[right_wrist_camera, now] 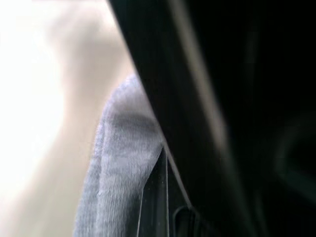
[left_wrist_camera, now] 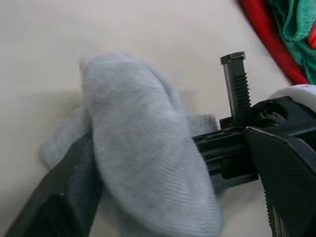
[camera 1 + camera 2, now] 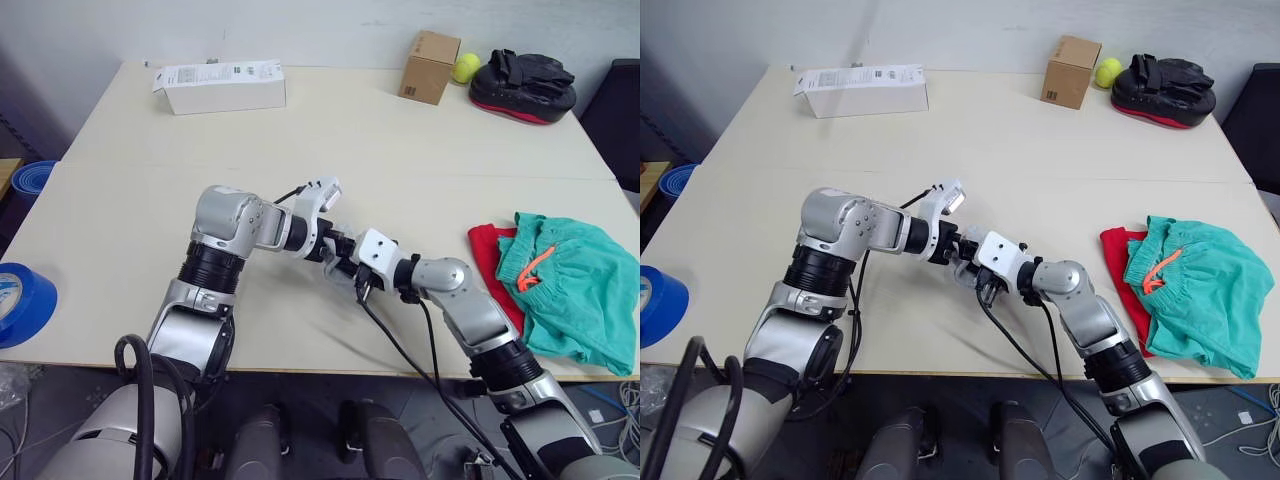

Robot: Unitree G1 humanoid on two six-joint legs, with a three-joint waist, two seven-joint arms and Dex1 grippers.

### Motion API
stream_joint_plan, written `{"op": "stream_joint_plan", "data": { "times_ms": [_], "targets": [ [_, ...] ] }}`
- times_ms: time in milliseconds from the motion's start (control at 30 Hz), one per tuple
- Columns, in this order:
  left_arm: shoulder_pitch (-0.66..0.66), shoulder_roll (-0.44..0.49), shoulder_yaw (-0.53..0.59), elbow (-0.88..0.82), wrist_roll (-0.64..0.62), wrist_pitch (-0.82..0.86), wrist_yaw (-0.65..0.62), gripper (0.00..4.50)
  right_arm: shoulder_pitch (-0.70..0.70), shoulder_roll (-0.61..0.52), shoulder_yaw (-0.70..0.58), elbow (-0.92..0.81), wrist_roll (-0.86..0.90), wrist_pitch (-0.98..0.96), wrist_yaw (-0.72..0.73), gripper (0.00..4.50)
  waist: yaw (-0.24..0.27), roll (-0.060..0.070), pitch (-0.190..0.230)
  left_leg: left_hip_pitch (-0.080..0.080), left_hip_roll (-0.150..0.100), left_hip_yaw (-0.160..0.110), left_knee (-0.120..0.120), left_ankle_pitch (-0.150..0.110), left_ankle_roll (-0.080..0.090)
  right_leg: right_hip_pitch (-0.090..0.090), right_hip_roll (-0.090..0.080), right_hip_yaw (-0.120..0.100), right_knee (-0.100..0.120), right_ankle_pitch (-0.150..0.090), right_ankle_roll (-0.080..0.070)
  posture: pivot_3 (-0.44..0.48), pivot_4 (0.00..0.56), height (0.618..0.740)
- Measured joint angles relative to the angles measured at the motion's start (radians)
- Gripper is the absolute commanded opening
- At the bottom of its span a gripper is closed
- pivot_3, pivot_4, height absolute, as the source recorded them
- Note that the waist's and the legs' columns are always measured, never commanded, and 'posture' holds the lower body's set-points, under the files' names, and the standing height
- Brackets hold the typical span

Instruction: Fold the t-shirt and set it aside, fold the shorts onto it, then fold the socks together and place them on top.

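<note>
Pale table (image 3: 330, 140), both pincers mid-table; in left wrist view, left pincer (image 2: 148, 207) open around grey socks (image 2: 143, 148), right pincer's (image 3: 358, 283) state unclear.

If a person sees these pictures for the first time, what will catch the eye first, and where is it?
First, the two grippers meeting at the middle of the table's near side: the left gripper and the right gripper work together on a grey sock. Next, the bright pile at the right edge, where the teal shorts lie on top of the red t-shirt.
</note>
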Motion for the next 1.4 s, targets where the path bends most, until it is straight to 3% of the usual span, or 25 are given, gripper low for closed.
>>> {"op": "stream_joint_plan", "data": {
  "times_ms": [233, 567, 1133, 1400],
  "targets": [
    [0.000, -0.039, 0.140, 0.035, -0.010, 0.071, 0.006, 4.46, 0.011, -0.011, -0.009, -0.016, -0.006, 0.000, -0.003, 0.00, -0.001, 0.000, 0.000, 0.000, 0.000, 0.000, 0.000, 0.000, -0.001, 0.000, 0.001, 0.000, 0.001, 0.000, 0.000, 0.000, 0.150, 0.740],
    [-0.057, -0.013, 0.326, 0.036, -0.074, 0.179, 0.006, 4.46, 0.009, -0.011, -0.007, -0.008, -0.015, 0.001, -0.010, 0.00, -0.001, 0.000, 0.000, 0.001, 0.000, 0.000, 0.000, 0.001, -0.003, 0.000, 0.000, 0.000, 0.003, 0.000, 0.000, 0.000, 0.150, 0.740],
    [-0.055, 0.081, 0.354, 0.074, -0.107, 0.187, 0.046, 4.46, 0.007, -0.011, -0.007, 0.000, -0.015, 0.001, -0.008, 0.00, -0.001, 0.000, 0.000, 0.001, 0.000, 0.000, 0.000, 0.002, -0.004, -0.001, 0.000, 0.000, 0.004, 0.000, 0.000, 0.000, 0.150, 0.740],
    [-0.014, -0.005, 0.314, 0.071, -0.108, 0.148, 0.039, 4.46, 0.007, -0.011, -0.008, 0.001, -0.015, 0.001, -0.008, 0.00, -0.001, 0.000, 0.000, 0.001, 0.000, 0.000, 0.000, 0.002, -0.004, -0.001, 0.001, 0.000, 0.005, 0.000, 0.000, 0.000, 0.150, 0.740]
  ]
}}
